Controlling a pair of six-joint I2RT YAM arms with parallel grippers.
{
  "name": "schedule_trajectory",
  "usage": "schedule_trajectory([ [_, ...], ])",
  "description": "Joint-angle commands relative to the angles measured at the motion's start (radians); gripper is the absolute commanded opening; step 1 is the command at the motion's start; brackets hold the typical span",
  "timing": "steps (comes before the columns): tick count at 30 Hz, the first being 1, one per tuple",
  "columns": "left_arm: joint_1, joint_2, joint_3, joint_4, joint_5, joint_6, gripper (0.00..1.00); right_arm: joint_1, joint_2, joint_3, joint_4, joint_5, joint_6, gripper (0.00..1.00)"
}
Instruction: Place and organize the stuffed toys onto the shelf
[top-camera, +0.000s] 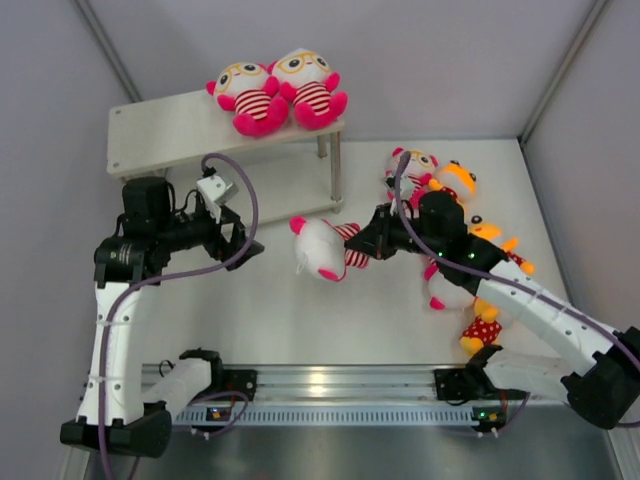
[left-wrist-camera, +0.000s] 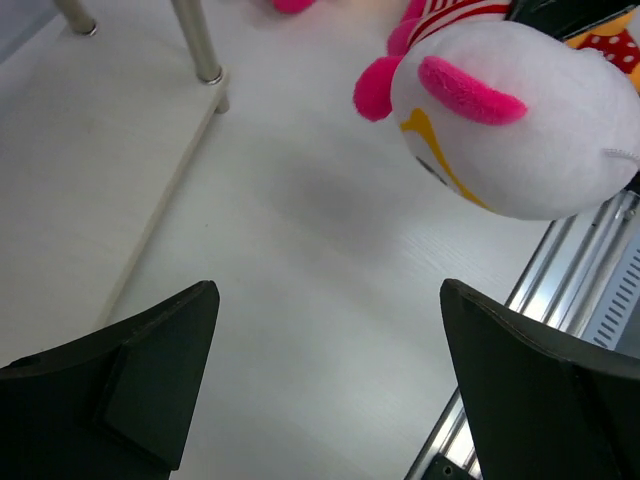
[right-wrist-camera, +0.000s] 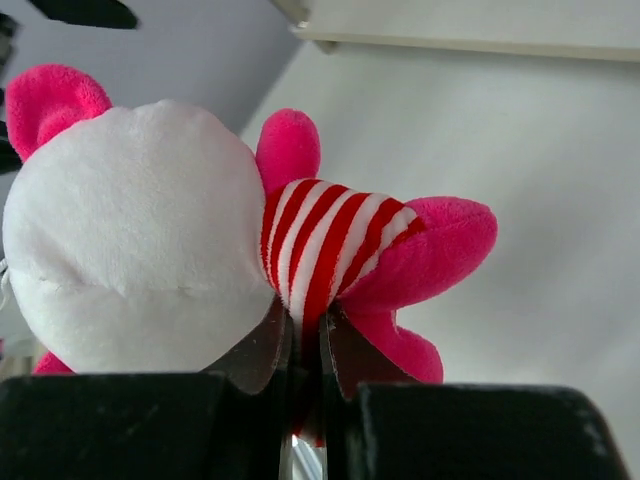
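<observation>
My right gripper (top-camera: 366, 243) is shut on the striped body of a white-headed plush (top-camera: 325, 248) and holds it above the table in the middle; in the right wrist view the jaws pinch its red-white stripes (right-wrist-camera: 318, 262). The same plush (left-wrist-camera: 520, 115) shows at the top right of the left wrist view. My left gripper (top-camera: 250, 243) is open and empty, left of that plush, in front of the shelf (top-camera: 160, 135). Two striped plush (top-camera: 252, 97) (top-camera: 310, 88) sit on the shelf's top board at its right end. More plush lie at the right: a striped one (top-camera: 412, 168) and orange-yellow ones (top-camera: 456, 180) (top-camera: 482, 330).
The shelf's silver legs (top-camera: 335, 170) stand just behind the held plush. The lower board (left-wrist-camera: 70, 180) lies to the left in the left wrist view. A metal rail (top-camera: 330, 385) runs along the near table edge. Grey walls close the back and sides.
</observation>
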Motion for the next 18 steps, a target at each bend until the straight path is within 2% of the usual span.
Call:
schedule_trajectory([
  [1, -0.007, -0.004, 0.020, 0.008, 0.264, 0.134, 0.98, 0.050, 0.072, 0.038, 0.187, -0.202, 0.202, 0.00],
  [4, -0.007, 0.015, 0.074, 0.008, 0.329, 0.164, 0.98, 0.083, 0.139, 0.099, 0.262, -0.274, 0.196, 0.00],
  [8, -0.010, 0.039, 0.092, 0.008, 0.485, 0.216, 0.98, 0.088, 0.193, 0.165, 0.299, -0.355, 0.186, 0.00],
  [17, -0.031, 0.061, -0.021, 0.010, 0.487, 0.343, 0.98, 0.148, 0.340, 0.296, 0.353, -0.424, 0.204, 0.00],
  [18, -0.034, 0.061, -0.021, 0.010, 0.484, 0.348, 0.94, 0.154, 0.351, 0.302, 0.376, -0.435, 0.228, 0.00],
])
